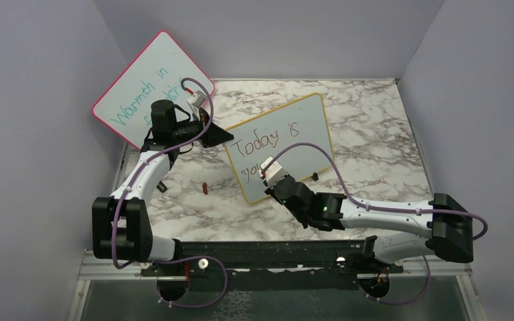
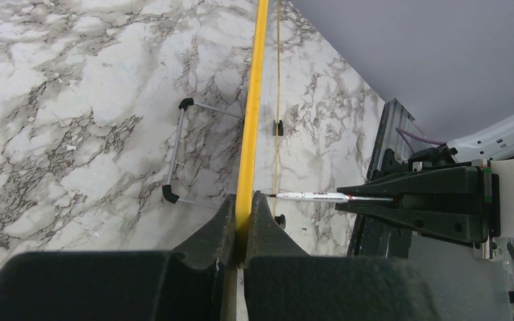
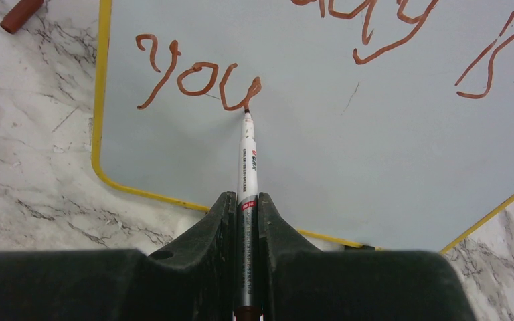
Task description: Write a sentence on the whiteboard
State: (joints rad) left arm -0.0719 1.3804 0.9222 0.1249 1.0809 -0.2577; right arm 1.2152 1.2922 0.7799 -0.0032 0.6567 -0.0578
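- Right gripper (image 3: pixel 246 207) is pinching the marker (image 3: pixel 248 157), its tip touching the sentence (image 3: pixel 197 80) at "you", frame centre.
- Unwritten area of the whiteboard (image 3: pixel 348 174) is lying right of the tip.
- Left gripper (image 2: pixel 243 217) is clamping its yellow edge.

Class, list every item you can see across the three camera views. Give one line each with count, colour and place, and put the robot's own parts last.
whiteboard: one, yellow frame, standing mid-table.
sentence: one, red-brown, on the whiteboard; it reads "Today is you" so far.
marker: one, white barrel, tip at the "u".
small cylinder: one, red-brown, likely the marker's cap, lying on the table left of the whiteboard.
pink-framed board: one, teal writing, leaning at the far left.
table: one, white-grey marble pattern.
left gripper: one, black, shut on the whiteboard's yellow edge.
right gripper: one, black, shut on the marker.
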